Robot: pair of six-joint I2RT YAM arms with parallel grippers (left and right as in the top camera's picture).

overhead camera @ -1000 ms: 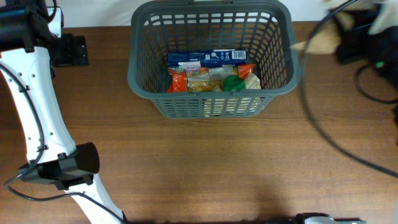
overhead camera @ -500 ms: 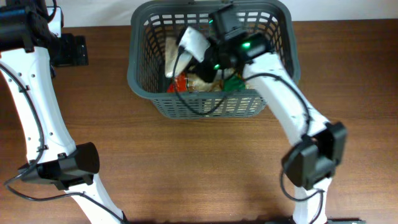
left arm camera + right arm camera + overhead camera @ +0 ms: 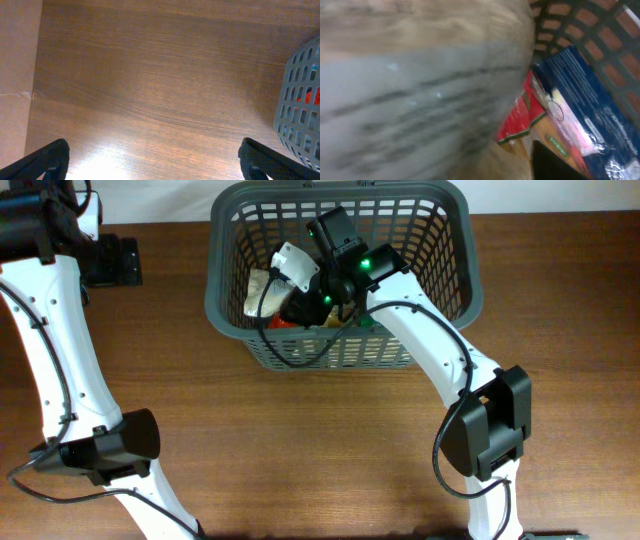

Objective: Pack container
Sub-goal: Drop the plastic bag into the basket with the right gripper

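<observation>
**Figure.** The container [image 3: 330,352] stood on the wooden table [image 3: 300,460]. Inside it, the right gripper [image 3: 274,280] appeared clamped on a tan packet [image 3: 255,295]. Left of it, the left gripper [image 3: 155,165] gaped apart. We judged the basket stiff, light, and best grasped at its thick rim.

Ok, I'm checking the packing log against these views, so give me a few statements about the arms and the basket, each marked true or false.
1. The right gripper is inside the container. True.
2. The left gripper holds a packet. False: it is open over bare table.
3. A blue packet lies in the container. True.
4. The container lies tipped on its side. False: it stands upright, opening upward.
5. The right gripper carries a tan packet. True.
</observation>
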